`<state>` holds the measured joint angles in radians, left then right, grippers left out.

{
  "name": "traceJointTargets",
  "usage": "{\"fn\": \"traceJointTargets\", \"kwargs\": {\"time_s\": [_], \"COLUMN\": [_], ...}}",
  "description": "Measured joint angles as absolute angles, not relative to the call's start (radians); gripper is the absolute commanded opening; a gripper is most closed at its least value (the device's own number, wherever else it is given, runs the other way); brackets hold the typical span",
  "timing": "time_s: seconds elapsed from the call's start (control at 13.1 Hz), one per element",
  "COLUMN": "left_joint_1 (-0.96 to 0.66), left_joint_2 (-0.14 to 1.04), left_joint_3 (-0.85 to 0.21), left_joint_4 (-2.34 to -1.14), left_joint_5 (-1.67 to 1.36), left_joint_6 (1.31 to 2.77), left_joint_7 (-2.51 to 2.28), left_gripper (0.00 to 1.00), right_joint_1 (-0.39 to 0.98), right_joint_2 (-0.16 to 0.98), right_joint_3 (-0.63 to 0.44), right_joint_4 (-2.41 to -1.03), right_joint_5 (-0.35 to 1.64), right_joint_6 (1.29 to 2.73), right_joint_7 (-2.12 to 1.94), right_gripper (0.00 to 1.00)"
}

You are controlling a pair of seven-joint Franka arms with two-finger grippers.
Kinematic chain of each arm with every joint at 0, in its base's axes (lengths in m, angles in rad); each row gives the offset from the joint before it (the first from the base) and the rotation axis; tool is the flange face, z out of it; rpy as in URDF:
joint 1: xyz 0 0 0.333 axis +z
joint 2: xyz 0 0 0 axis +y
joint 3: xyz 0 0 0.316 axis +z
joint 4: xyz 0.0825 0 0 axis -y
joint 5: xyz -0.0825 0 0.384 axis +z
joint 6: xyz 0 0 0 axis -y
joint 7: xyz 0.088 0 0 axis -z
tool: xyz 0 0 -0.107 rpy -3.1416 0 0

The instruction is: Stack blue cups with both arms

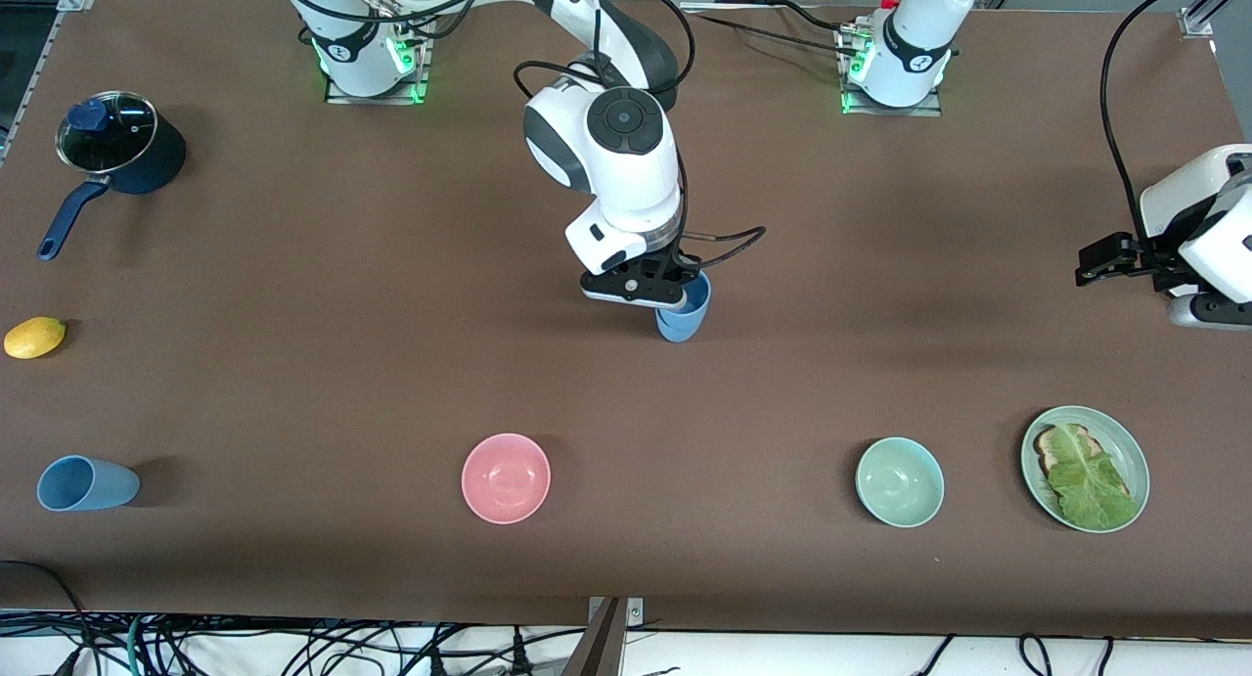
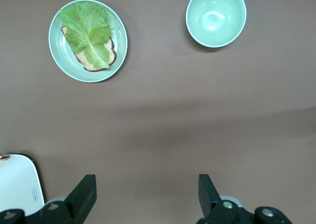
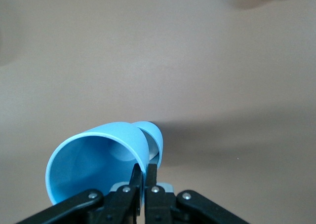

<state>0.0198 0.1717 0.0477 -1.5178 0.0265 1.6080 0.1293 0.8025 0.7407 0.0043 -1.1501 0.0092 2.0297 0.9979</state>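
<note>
Clearly light and stiff, the blue cup [image 1: 684, 315] hangs over the middle of the desk [image 1: 293, 383], its thin slick rim pinched by the right end effector [image 1: 675, 287]. Another cup [image 1: 86, 483] lies sideways toward the right arm's end, best taken by its rim. The left end effector [image 2: 147, 194] waits open.

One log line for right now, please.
right claw: shut on blue cup rim, mid-table | left claw: open, waiting | second blue cup: on its side
</note>
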Motion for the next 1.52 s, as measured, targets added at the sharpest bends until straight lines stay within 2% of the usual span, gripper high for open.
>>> {"fn": "traceJointTargets", "kwargs": {"time_s": [0.53, 0.61, 0.69, 0.76, 0.84, 1.22, 1.52], "left_joint_1": [0.016, 0.016, 0.016, 0.016, 0.016, 0.016, 0.015], "left_joint_2": [0.098, 0.097, 0.097, 0.097, 0.097, 0.098, 0.097], "left_joint_3": [0.04, 0.04, 0.039, 0.038, 0.038, 0.037, 0.036], "left_joint_4": [-1.572, -1.58, -1.586, -1.591, -1.594, -1.608, -1.617], "left_joint_5": [0.026, 0.026, 0.026, 0.026, 0.026, 0.026, 0.026], "left_joint_6": [1.586, 1.586, 1.586, 1.586, 1.586, 1.61, 1.647], "left_joint_7": [0.129, 0.129, 0.129, 0.129, 0.129, 0.129, 0.129], "left_gripper": [0.92, 0.92, 0.92, 0.93, 0.93, 0.94, 0.94], "right_joint_1": [0.806, 0.806, 0.806, 0.806, 0.806, 0.777, 0.628], "right_joint_2": [0.742, 0.742, 0.742, 0.741, 0.739, 0.651, 0.507], "right_joint_3": [0.004, 0.004, 0.004, 0.004, 0.004, 0.01, 0.049], "right_joint_4": [-1.181, -1.185, -1.187, -1.188, -1.188, -1.187, -1.233], "right_joint_5": [0.006, 0.005, 0.005, 0.005, 0.005, 0.005, 0.006], "right_joint_6": [2.044, 2.049, 2.052, 2.055, 2.057, 2.0, 1.882], "right_joint_7": [1.021, 1.022, 1.023, 1.024, 1.025, 1.049, 0.92], "right_gripper": [0.0, 0.16, 0.58, 0.94, 1.0, 1.0, 1.0]}}
